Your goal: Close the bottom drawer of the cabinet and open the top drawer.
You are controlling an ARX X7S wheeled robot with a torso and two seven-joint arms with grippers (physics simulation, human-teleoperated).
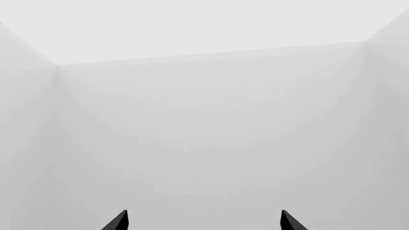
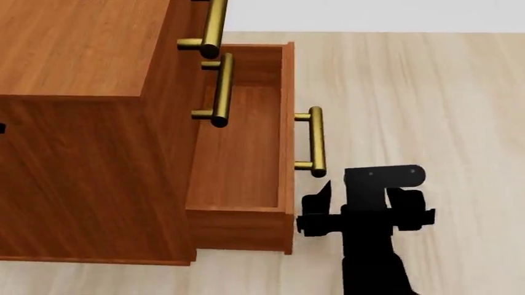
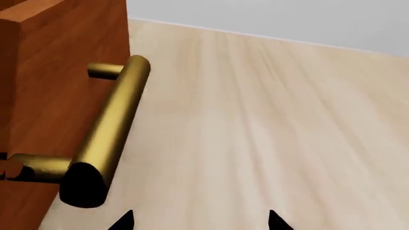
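At the cabinet (image 2: 82,123) foot: bottom drawer (image 2: 246,153) pulled well out over the floor (image 2: 426,92), top drawer (image 2: 184,18) shut. Right tool (image 2: 316,206) just beside the brass handle (image 2: 314,142), tips apart, gripping nothing. Left tool (image 1: 204,221) parted too, facing blank walls.

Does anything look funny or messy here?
Only the bottom drawer of the cabinet sticks far out, empty, while the two drawers above sit shut. The right claw waits beside its brass handle. Nothing looks spilled or broken.
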